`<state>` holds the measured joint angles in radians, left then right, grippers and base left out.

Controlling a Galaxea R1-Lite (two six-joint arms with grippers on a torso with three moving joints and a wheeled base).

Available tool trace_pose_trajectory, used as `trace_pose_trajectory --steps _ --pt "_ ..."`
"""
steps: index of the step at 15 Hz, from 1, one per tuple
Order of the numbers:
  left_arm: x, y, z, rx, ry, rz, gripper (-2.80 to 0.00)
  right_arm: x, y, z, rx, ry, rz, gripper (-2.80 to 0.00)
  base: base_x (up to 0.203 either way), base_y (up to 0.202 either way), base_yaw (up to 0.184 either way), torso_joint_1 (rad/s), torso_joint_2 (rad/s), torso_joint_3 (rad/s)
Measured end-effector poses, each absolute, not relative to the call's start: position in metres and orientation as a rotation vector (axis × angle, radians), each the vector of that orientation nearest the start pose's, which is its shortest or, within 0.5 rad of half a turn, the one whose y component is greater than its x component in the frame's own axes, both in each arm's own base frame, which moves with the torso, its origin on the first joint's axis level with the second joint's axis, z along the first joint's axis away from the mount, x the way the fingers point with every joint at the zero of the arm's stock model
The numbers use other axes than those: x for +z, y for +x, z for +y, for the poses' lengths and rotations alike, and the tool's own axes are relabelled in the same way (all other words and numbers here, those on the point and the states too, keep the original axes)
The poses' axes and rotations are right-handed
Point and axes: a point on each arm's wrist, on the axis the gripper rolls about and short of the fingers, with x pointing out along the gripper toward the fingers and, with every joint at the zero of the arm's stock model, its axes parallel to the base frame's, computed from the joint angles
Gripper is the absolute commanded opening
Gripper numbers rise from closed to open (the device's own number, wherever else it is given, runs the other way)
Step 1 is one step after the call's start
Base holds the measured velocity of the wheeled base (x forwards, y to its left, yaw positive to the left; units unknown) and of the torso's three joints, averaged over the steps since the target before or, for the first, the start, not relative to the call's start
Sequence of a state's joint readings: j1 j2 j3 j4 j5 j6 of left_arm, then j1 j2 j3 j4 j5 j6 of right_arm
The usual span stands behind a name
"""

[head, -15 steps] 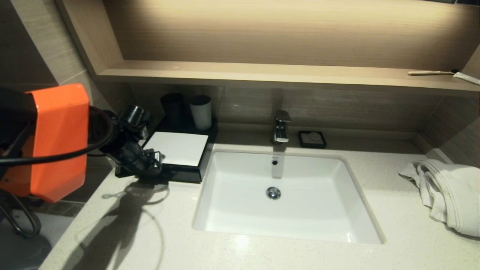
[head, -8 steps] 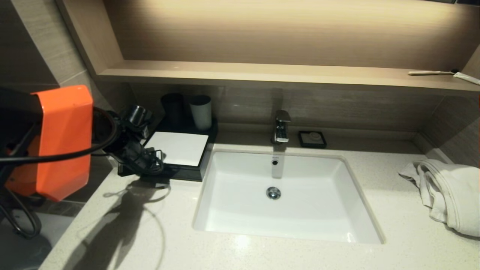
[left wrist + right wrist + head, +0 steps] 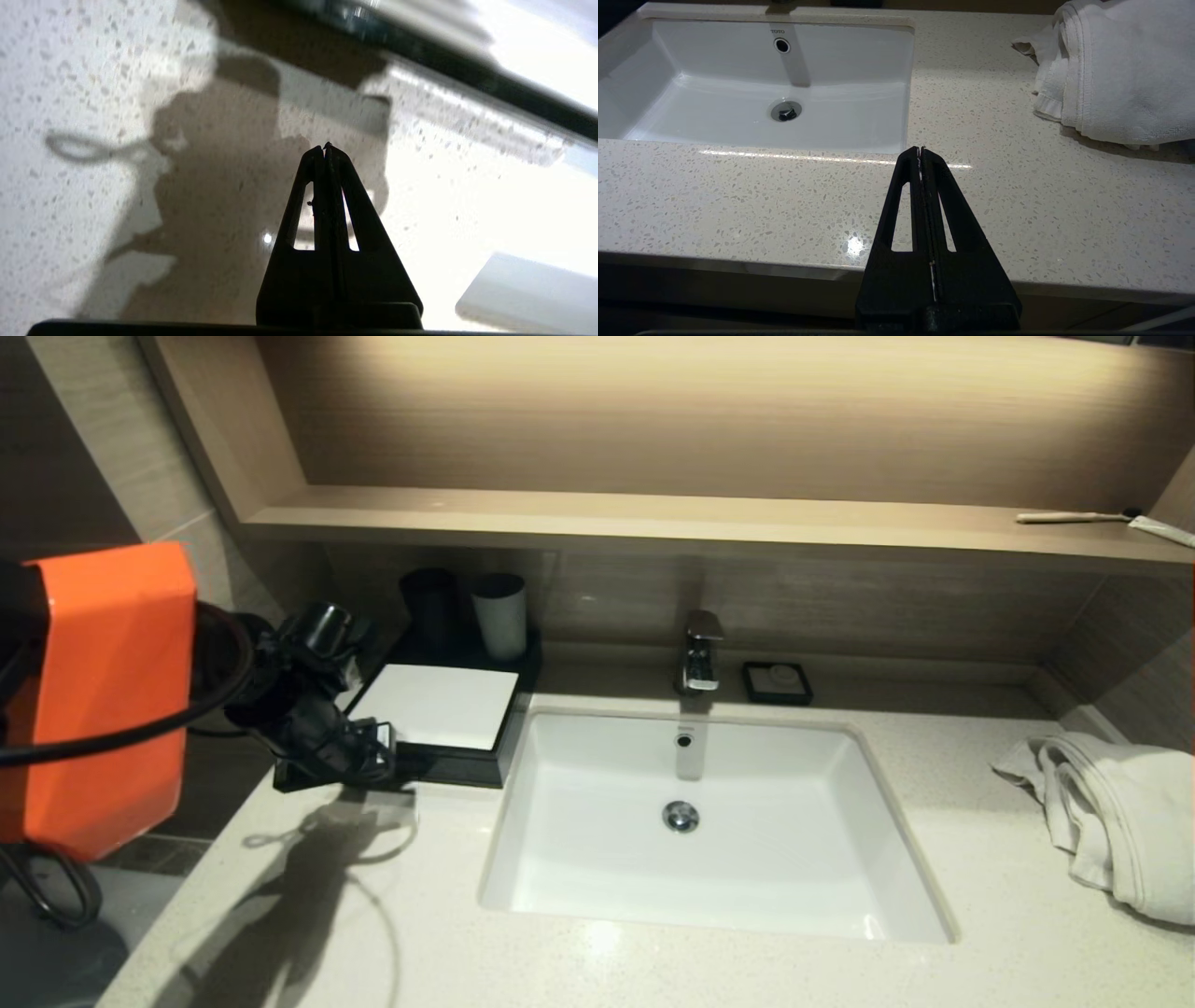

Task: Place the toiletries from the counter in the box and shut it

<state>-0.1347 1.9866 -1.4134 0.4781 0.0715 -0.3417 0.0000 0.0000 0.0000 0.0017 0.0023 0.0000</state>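
Observation:
The box (image 3: 439, 706), black with a flat white top panel, sits on the counter (image 3: 448, 905) at the sink's left. Its dark lower edge (image 3: 467, 79) crosses the left wrist view. My left gripper (image 3: 376, 747) is low at the box's front left corner, just above the speckled counter (image 3: 93, 70), shut with nothing between its fingers (image 3: 327, 147). The right gripper (image 3: 921, 150) is shut and empty near the counter's (image 3: 738, 205) front edge; it does not show in the head view. A few toiletries are in view.
The white sink (image 3: 691, 868) fills the middle, with a tap (image 3: 700, 658) and a small black soap dish (image 3: 777, 682) behind it. A dark cup (image 3: 429, 602) and a white cup (image 3: 499, 614) stand behind the box. A white towel (image 3: 1116, 817) lies far right, a toothbrush (image 3: 1074, 517) on the shelf.
My left arm has drawn back to the left, and its shut gripper has shifted slightly left and toward me along the box's front. Nothing else has moved.

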Motion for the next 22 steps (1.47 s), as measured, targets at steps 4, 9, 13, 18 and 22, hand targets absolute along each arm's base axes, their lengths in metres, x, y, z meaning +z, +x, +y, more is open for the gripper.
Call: trace_pose_trajectory --steps 4,9,13,18,22 --pt "0.169 0.316 -0.042 0.119 -0.198 1.044 -2.8 0.075 -0.023 0.0 0.003 0.0 0.002 -2.8 0.0 0.0 0.0 0.0 0.0 0.0" --pt "0.205 0.249 -0.032 0.112 -0.208 0.932 -2.8 0.075 -0.023 0.0 0.003 0.0 0.002 -2.8 0.0 0.0 0.0 0.0 0.0 0.0" --pt "0.218 0.193 -0.022 0.184 -0.183 0.802 -2.8 0.075 -0.023 0.0 0.002 0.0 0.001 -2.8 0.0 0.0 0.0 0.0 0.0 0.0" --pt "0.232 0.135 -0.012 0.248 -0.221 0.593 -2.8 0.075 -0.023 0.0 0.002 0.0 0.001 -2.8 0.0 0.0 0.0 0.0 0.0 0.0" --pt "0.206 0.089 -0.004 0.263 -0.247 0.548 -2.8 0.075 -0.023 0.0 0.002 0.0 0.002 -2.8 0.0 0.0 0.0 0.0 0.0 0.0"
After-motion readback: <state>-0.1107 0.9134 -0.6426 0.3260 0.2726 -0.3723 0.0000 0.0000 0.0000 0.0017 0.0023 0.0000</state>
